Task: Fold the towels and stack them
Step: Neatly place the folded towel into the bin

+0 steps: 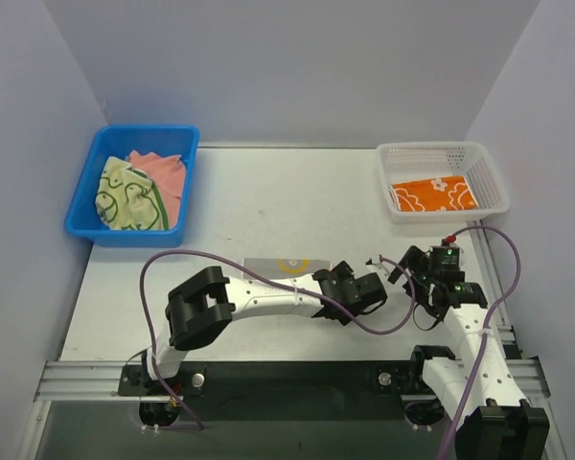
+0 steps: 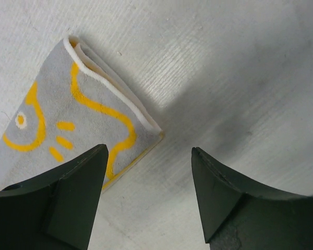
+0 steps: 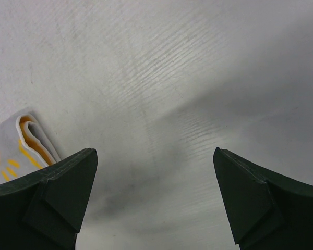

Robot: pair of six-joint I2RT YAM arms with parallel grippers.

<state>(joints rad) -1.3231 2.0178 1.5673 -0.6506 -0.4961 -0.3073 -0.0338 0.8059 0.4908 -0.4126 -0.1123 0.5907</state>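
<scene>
A folded towel [image 1: 286,265], pale grey on top with a yellow duck outline, lies flat on the table. In the left wrist view the folded towel [image 2: 78,107] shows its white-edged corner just beyond my left gripper [image 2: 148,151], which is open over bare table and holds nothing. My left gripper [image 1: 350,289] hovers at the towel's right end. My right gripper [image 1: 383,268] is close beside it, and my right gripper [image 3: 154,152] is wide open and empty, with the towel's corner [image 3: 23,139] at its left. An orange flowered towel [image 1: 433,195] lies folded in the white basket [image 1: 489,163]. A pale green towel [image 1: 126,196] and a salmon-pink towel [image 1: 168,174] lie crumpled in the blue bin [image 1: 86,196].
The blue bin stands at the back left and the white basket at the back right. Purple cables [image 1: 172,257] loop from both arms over the near table. White walls close in the sides and back.
</scene>
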